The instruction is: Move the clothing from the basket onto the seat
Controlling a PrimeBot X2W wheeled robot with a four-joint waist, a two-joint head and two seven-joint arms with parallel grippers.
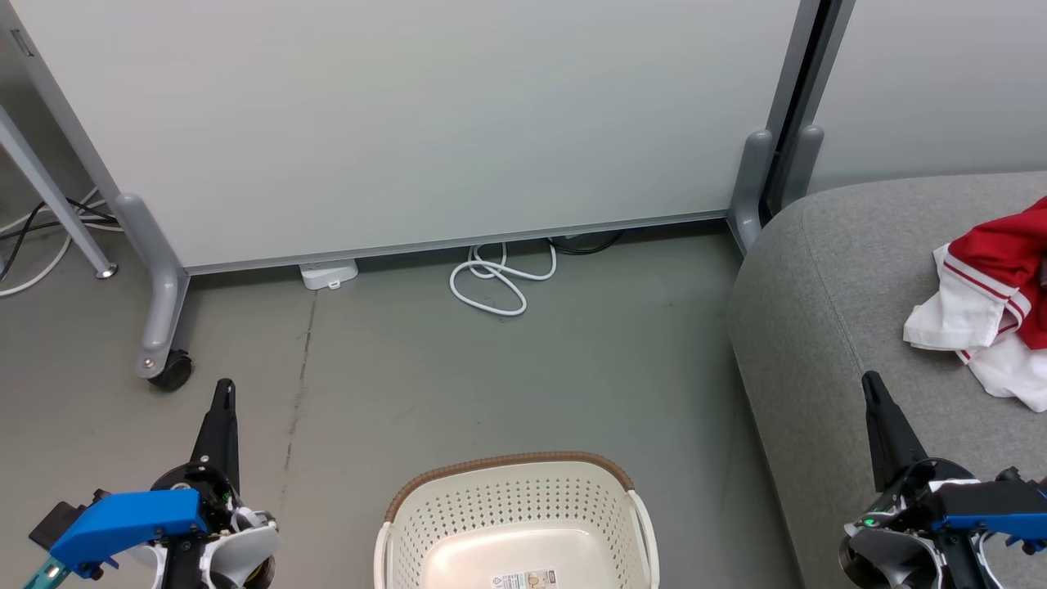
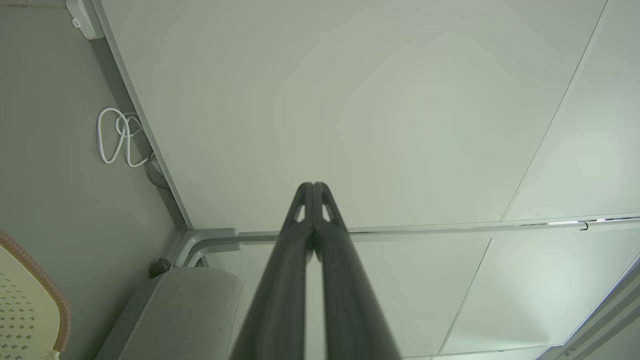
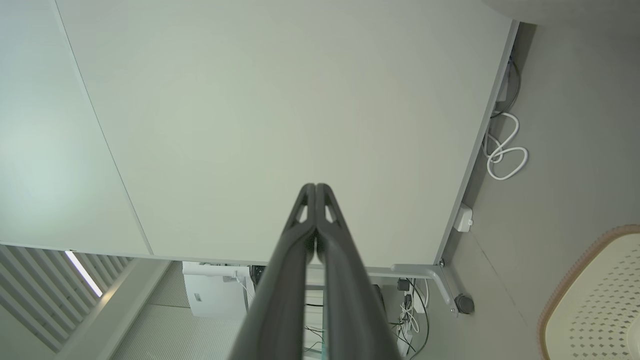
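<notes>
The cream basket (image 1: 515, 507) with its brown rim stands on the floor at the bottom centre; its bare bottom shows a label and no garments. Red and white clothing (image 1: 994, 303) lies crumpled on the grey seat (image 1: 826, 311) at the right edge. My left gripper (image 1: 223, 388) is shut with nothing in it, raised left of the basket. Over the seat's front part, my right gripper (image 1: 872, 383) is also shut on nothing, a little short of the clothing. The shut fingers (image 2: 314, 190) point at a pale partition in the left wrist view, as do the right fingers (image 3: 316, 190).
A pale partition panel (image 1: 393, 123) on castor feet (image 1: 168, 368) stands behind the basket. A coiled white cable (image 1: 499, 282) and a white power block (image 1: 329, 274) lie on the grey floor at its base. A table leg (image 1: 49, 196) and cables sit far left.
</notes>
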